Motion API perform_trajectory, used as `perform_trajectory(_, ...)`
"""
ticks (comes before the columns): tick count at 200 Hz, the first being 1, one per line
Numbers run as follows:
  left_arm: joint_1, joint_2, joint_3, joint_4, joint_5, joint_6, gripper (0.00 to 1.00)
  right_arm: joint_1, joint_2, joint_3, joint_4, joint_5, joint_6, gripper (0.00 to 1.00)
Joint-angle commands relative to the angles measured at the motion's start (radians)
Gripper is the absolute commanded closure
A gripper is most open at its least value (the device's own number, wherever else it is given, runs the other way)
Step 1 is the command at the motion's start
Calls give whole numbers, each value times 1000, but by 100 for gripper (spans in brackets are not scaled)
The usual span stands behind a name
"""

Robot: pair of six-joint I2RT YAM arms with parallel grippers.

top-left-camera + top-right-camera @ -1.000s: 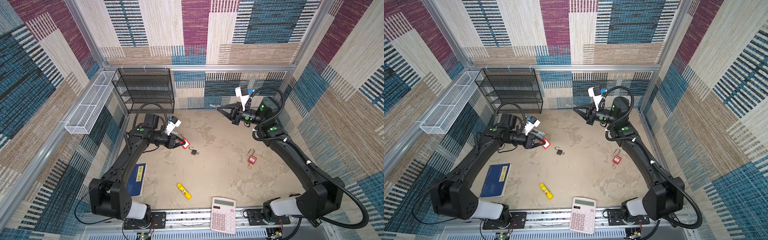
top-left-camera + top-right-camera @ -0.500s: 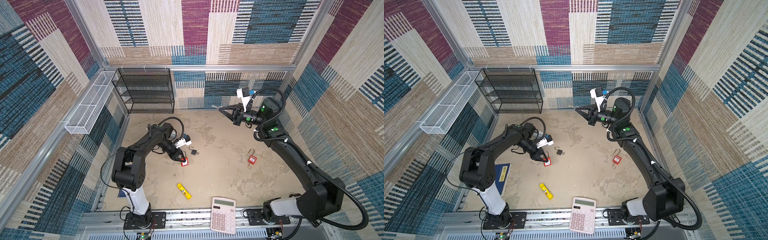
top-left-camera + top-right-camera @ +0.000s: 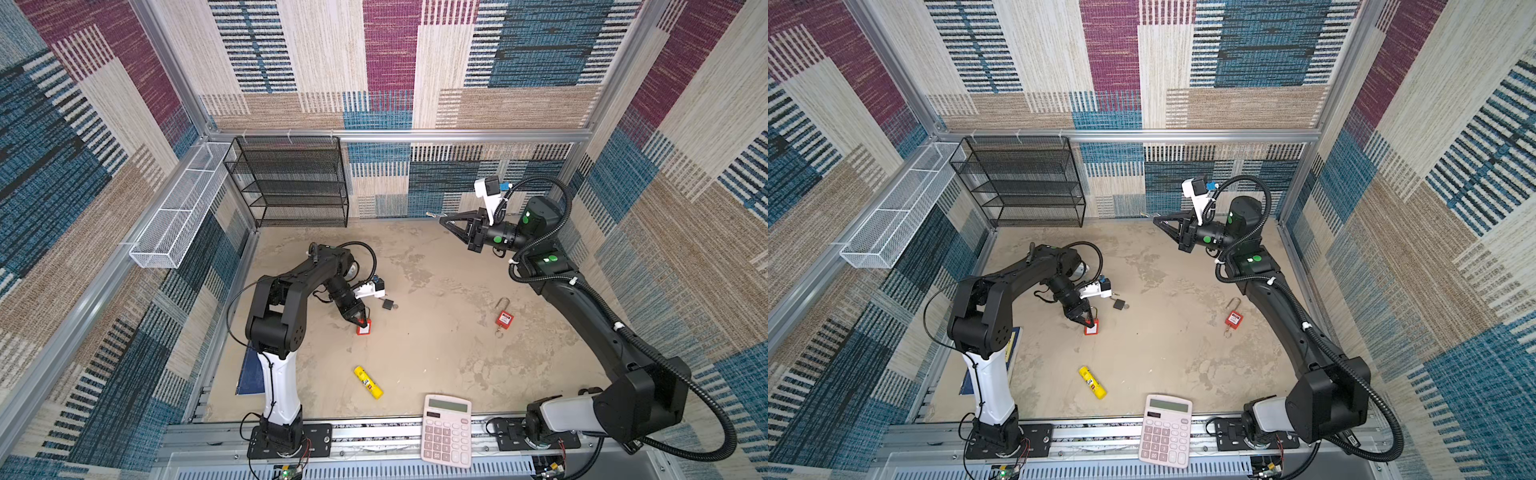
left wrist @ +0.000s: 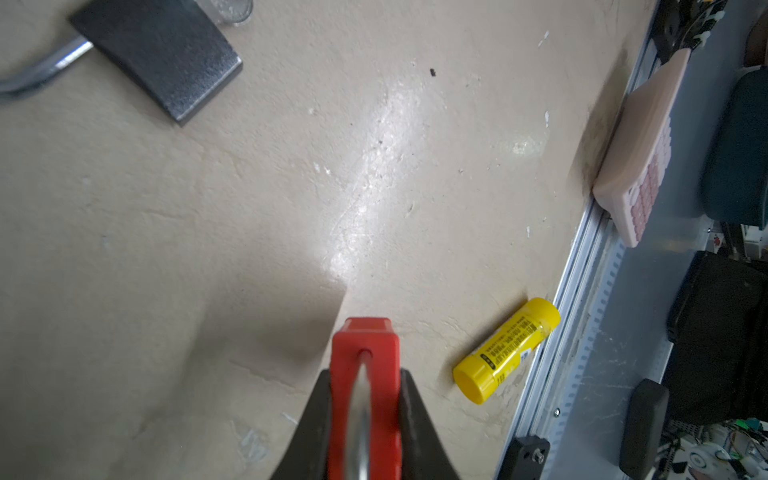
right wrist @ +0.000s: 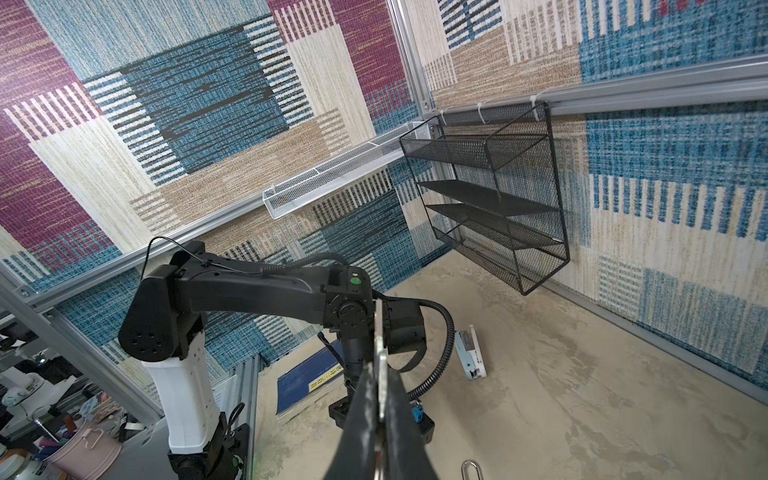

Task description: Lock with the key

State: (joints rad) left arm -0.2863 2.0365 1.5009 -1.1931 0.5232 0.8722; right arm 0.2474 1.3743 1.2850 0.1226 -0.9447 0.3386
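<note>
I see a sandy table [image 3: 436, 365] spreading beneath both pincers. A black mesh shelf [image 3: 291, 183] stands at the back wall, beyond the left pincer [image 3: 360, 323] and off to the side of the right pincer [image 3: 444, 217], whose tips point toward it. A white wire basket [image 3: 178, 208] hangs on the side wall, farther out past the left pincer. The left pincer points down, low over the table. The right pincer is raised near the back wall, well apart from the left one. A blue book [image 5: 307, 382] lies to the left of the left pincer, by that arm's base. A pink calculator [image 3: 446, 430] sits at the front edge, well apart from both pincers. A yellow glue stick [image 3: 368, 382] lies between the left pincer and that front edge. A second red padlock [image 3: 503, 319] lies flat out from under the right pincer, toward the front edge, well apart from it. The left pincer's fingers are clamped on the sides of the red padlock [image 4: 365, 336], its shackle running back between them; I cannot tell whether it touches the table. A black padlock [image 3: 388, 305] lies just beside the left pincer, not touching it. The right pincer's fingers are pressed together on the key [image 5: 379, 328], a thin metal blade seen edge-on, sticking out past the tips.
</note>
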Motion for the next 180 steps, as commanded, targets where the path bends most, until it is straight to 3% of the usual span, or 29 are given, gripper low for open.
perform_trajectory(1, -1, 25, 27, -32, -10, 30, 100, 0, -7, 10, -6, -17, -11, 100)
perform_trajectory(61, 1, 83, 66, -28, -1, 29, 98, -3, -23, 5, -9, -11, -21, 100)
perform_trajectory(133, 6, 95, 90, 20, -58, -12, 66, -7, -34, 5, -16, -15, -26, 100)
perform_trajectory(180, 7, 61, 84, 58, -104, -15, 53, -8, -30, 13, -12, -19, -21, 100)
